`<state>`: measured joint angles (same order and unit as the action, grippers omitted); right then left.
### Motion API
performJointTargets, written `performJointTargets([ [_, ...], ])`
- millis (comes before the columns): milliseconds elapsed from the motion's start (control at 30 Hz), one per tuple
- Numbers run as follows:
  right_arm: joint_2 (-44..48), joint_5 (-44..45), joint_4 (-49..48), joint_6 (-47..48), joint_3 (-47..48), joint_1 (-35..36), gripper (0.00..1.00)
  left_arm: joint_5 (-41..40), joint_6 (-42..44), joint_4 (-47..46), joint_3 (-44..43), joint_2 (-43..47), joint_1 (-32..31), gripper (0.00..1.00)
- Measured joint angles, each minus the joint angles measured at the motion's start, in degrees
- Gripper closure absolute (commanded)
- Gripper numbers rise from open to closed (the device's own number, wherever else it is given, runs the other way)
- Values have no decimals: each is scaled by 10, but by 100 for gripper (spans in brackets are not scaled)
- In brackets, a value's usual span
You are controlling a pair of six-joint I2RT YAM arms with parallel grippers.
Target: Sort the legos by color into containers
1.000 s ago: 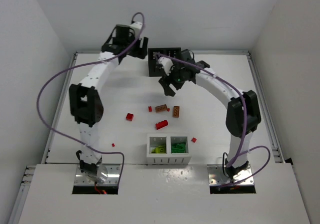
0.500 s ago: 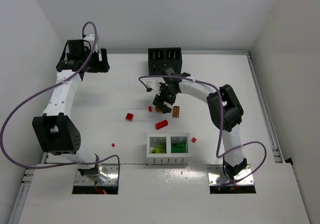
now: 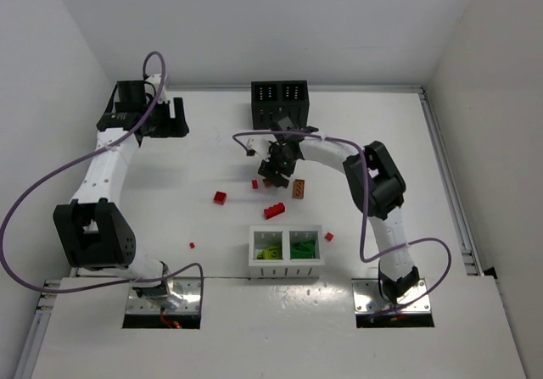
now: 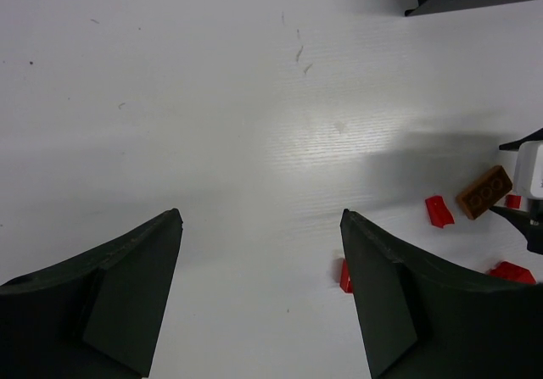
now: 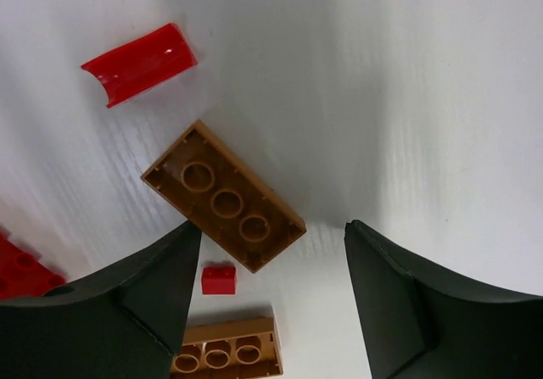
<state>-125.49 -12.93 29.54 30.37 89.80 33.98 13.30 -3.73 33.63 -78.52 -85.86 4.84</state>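
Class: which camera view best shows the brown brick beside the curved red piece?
Right wrist: the brick is large and sharp, hollow side up, near mid-frame. The top view shows it tiny, mostly hidden by the right arm; the left wrist shows it small at the right edge.

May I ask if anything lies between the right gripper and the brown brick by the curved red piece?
Nothing visible: the right gripper is open over the brown brick, a tiny red piece beside it.
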Motion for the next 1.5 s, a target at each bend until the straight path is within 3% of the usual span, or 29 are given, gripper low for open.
performJointTargets([
  [100,9,-8,-16,15,-19,3,36,3,0,0,0,0,0,18],
  [200,31,-15,-36,39,-57,9,49,5,1,0,0,-2,0,18],
  [300,43,-21,-38,58,-77,16,78,8,2,0,-3,-10,0,18],
  [333,43,-21,-38,63,-78,18,78,9,3,0,-4,-14,0,18],
  [367,44,-22,-37,66,-78,19,89,10,3,-1,-6,-19,0,18],
  [467,44,-21,-33,74,-78,22,100,15,5,1,-12,-32,0,18],
  [567,45,-21,-28,73,-78,21,100,20,5,0,-18,-46,0,18],
  [633,46,-21,-22,71,-78,18,83,23,5,0,-23,-56,0,20],
  [667,47,-20,-19,68,-78,17,60,25,5,0,-26,-59,0,20],
  [700,47,-20,-10,59,-75,16,51,28,6,0,-28,-64,0,20],
  [767,47,-23,20,52,-59,14,44,31,7,1,-34,-71,0,20],
  [933,47,-59,96,6,19,11,41,35,16,0,-41,-83,0,20],
  [1133,52,-87,116,-97,23,12,41,34,20,0,-41,-83,0,20],
  [1333,52,-78,114,-216,18,15,41,33,20,0,-41,-83,0,20],
  [1500,52,-20,70,-317,0,24,41,32,20,-1,-38,-83,0,20],
])
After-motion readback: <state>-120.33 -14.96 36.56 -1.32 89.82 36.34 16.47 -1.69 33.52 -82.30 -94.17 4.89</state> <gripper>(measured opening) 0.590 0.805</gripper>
